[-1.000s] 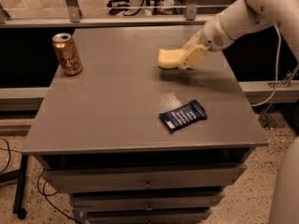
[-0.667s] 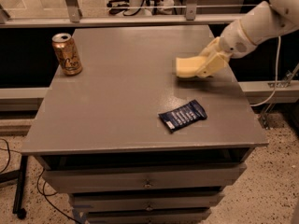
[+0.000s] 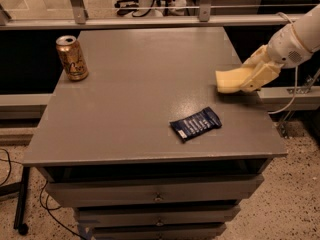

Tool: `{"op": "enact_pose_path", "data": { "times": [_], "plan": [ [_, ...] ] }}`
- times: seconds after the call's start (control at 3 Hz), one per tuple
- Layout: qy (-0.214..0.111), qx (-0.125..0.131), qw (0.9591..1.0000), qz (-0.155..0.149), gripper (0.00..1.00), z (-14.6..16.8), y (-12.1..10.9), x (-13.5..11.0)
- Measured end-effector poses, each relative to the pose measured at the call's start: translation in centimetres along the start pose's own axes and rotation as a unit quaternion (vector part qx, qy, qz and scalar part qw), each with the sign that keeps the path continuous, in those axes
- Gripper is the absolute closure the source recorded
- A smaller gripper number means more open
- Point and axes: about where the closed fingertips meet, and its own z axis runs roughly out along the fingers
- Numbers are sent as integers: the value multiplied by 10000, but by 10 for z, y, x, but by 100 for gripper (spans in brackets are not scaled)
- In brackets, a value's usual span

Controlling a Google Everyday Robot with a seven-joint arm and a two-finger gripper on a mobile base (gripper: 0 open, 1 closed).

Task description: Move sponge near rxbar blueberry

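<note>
The pale yellow sponge [image 3: 231, 80] is held in my gripper [image 3: 252, 75] above the right side of the grey table [image 3: 130, 104]. The gripper's cream fingers are starting to open around the sponge's right end. The arm comes in from the upper right. The rxbar blueberry [image 3: 195, 123], a dark blue wrapper with white lettering, lies flat on the table near the front right. It is below and left of the sponge, about a sponge length away.
A gold drink can [image 3: 71, 57] stands upright at the table's back left. The table's right edge runs just under the gripper. Drawers sit under the tabletop. A glass railing runs behind the table. Cables hang on the floor at left.
The gripper has carried the sponge to the right and toward the front, from the table's back middle to its right side, closer to the blue wrapper.
</note>
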Motion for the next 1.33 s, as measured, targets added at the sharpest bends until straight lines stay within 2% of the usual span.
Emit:
{"op": "enact_pose_path", "data": {
  "times": [0.33, 1.0, 1.33],
  "plan": [
    [11, -227, 9997, -87, 59, -7, 20, 8],
    [-108, -635, 9975, -277, 12, 1, 58, 1],
    [-102, -683, 9971, -331, 0, 4, 65, 0]
  ]
}}
